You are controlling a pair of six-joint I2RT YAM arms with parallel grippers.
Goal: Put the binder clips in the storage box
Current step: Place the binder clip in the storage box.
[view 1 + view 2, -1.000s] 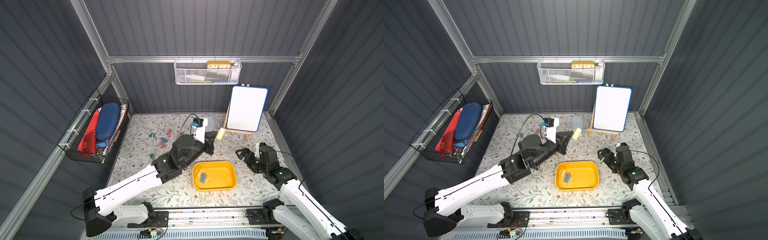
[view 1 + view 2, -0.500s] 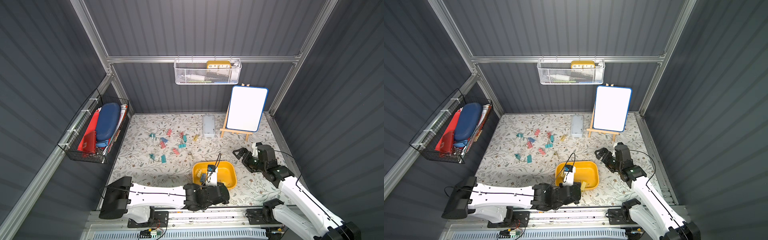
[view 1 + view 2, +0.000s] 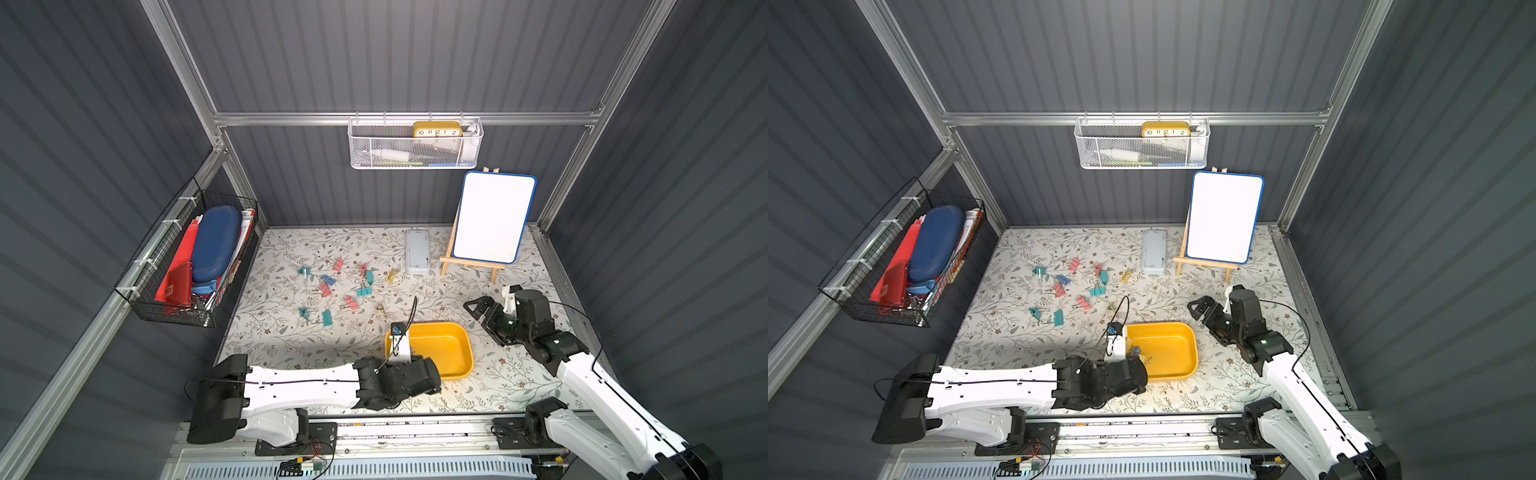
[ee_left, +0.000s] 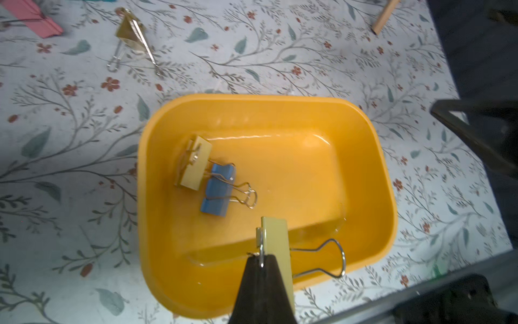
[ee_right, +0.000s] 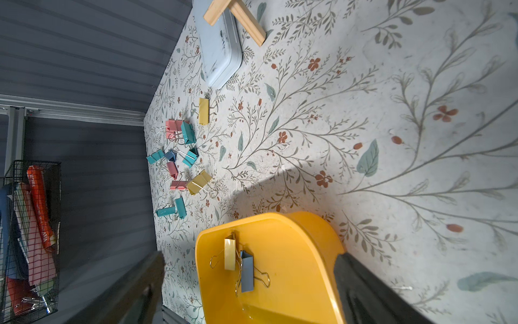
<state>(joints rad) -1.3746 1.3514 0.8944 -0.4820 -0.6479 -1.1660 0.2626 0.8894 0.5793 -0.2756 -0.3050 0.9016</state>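
Binder clip, pale yellow, hangs pinched by its wire handle in the clenched left end effector, directly over the storage box. Just below and ahead of that end effector, a second yellow clip and a blue clip lie touching inside the box. Farther ahead, loose clips are scattered on the floral surface. The right end effector, near the box, is spread wide, holding nothing.

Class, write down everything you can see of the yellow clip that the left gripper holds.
The held clip has a pale yellow folded body, metal by its look, and thin silvery wire handles, one loop sticking out sideways. The shut left gripper pinches it over the storage box, apart from the two clips inside.
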